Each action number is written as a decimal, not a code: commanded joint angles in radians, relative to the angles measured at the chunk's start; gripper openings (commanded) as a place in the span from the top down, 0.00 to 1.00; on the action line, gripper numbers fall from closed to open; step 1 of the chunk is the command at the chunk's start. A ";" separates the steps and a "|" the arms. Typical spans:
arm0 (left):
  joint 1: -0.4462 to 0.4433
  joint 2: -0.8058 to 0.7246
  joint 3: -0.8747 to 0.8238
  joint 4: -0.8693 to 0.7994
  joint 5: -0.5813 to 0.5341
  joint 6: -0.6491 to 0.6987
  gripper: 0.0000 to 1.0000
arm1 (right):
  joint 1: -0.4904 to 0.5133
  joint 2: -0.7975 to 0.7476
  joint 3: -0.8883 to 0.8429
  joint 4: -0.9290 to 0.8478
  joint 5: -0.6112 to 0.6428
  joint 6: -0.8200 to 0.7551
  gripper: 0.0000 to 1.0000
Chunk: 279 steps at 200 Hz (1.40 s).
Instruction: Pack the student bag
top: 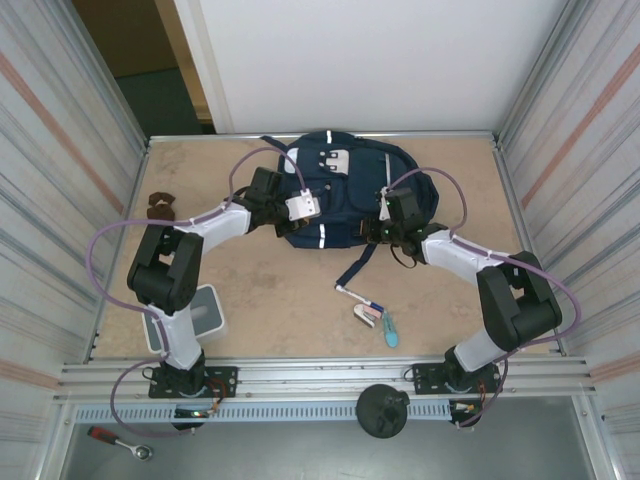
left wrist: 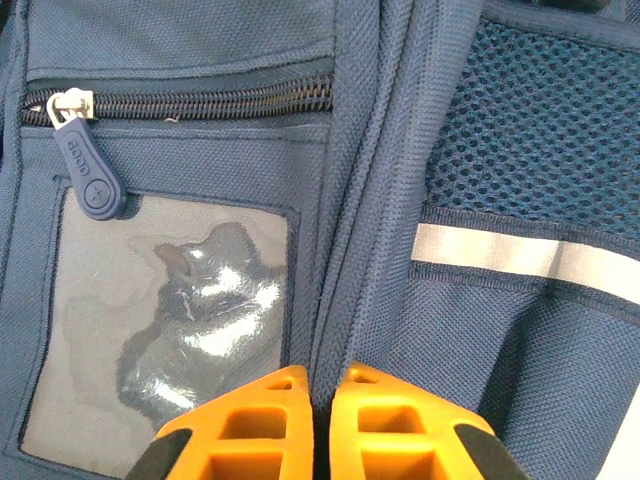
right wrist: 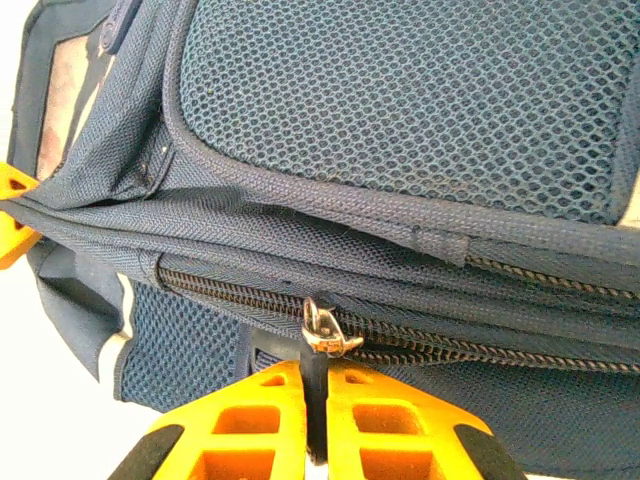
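Note:
The student bag (top: 340, 185), a large navy backpack, lies at the back middle of the table. My left gripper (top: 300, 207) is at its left side, shut on a raised fold of navy fabric (left wrist: 335, 300) beside the clear window pocket (left wrist: 170, 320); a blue zip pull (left wrist: 90, 175) hangs above that window. My right gripper (top: 385, 228) is at the bag's right side, shut on the black pull tab (right wrist: 316, 385) below the metal zip slider (right wrist: 322, 330). The zip (right wrist: 230, 293) runs under a mesh panel (right wrist: 400, 90). An orange finger of the left gripper (right wrist: 12, 215) pinches the bag's edge.
A small pink pouch (top: 367, 315) and a teal item (top: 390, 328) lie in front of the bag, near a loose strap (top: 355, 270). A white-grey box (top: 208, 312) stands by the left arm's base. A dark brown object (top: 158, 205) sits at the left edge. Ribbed walls close both sides.

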 commanded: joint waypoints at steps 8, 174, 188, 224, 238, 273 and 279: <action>0.015 -0.040 -0.006 -0.035 0.014 0.008 0.98 | -0.042 -0.024 -0.032 -0.062 0.015 -0.020 1.00; 0.032 -0.051 -0.013 -0.038 -0.003 -0.004 0.98 | -0.234 -0.111 -0.104 -0.116 -0.106 0.011 1.00; 0.041 -0.060 -0.020 -0.034 -0.001 -0.007 0.98 | -0.268 -0.108 -0.108 -0.131 -0.123 0.013 1.00; 0.067 -0.090 -0.038 -0.024 -0.001 -0.020 0.98 | -0.324 -0.101 -0.105 -0.174 -0.140 0.001 1.00; 0.080 -0.103 -0.048 -0.020 -0.008 -0.027 0.98 | -0.341 -0.099 -0.101 -0.193 -0.133 -0.003 1.00; 0.127 -0.148 -0.078 -0.005 -0.012 -0.051 0.98 | -0.358 -0.104 -0.087 -0.244 -0.083 -0.025 1.00; 0.134 -0.156 -0.085 0.001 -0.015 -0.054 0.98 | -0.358 -0.110 -0.085 -0.252 -0.071 -0.031 1.00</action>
